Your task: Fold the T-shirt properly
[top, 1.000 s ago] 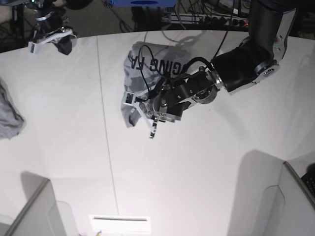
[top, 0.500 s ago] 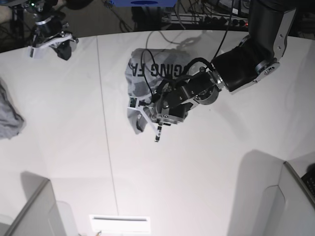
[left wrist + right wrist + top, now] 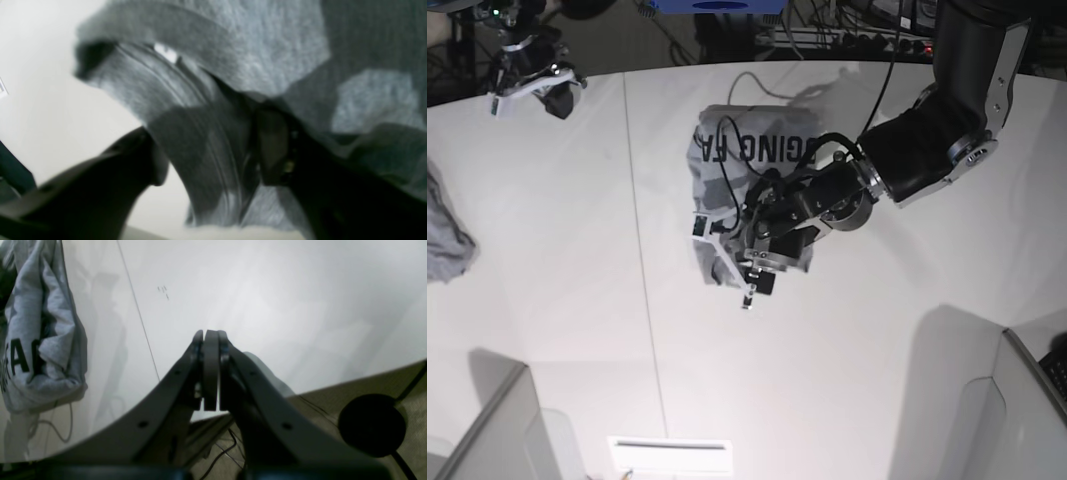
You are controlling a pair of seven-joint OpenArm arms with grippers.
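Observation:
The heather-grey T-shirt (image 3: 752, 175) lies bunched at the table's middle back, with its black lettering (image 3: 757, 150) facing up. My left gripper (image 3: 724, 262) sits at the shirt's front edge. In the left wrist view its two dark fingers (image 3: 273, 150) stand wide apart, and a hanging fold of the T-shirt (image 3: 206, 143) runs between them, so the left gripper (image 3: 210, 156) is open. My right gripper (image 3: 527, 85) hovers at the table's far left corner, away from the shirt. Its pads are pressed together with nothing between them, so the right gripper (image 3: 210, 336) is shut. The T-shirt (image 3: 36, 340) shows at that view's left.
A smaller grey cloth lump (image 3: 442, 240) lies at the table's left edge. Grey bins stand at the front left (image 3: 497, 430) and front right (image 3: 1027, 410). A white sheet (image 3: 670, 455) lies at the front edge. A black cable (image 3: 727, 150) trails over the shirt.
My left gripper has moved toward the table's front, dragging the shirt's edge along, and its jaws have opened. The lettering now lies flatter. The right gripper has barely moved.

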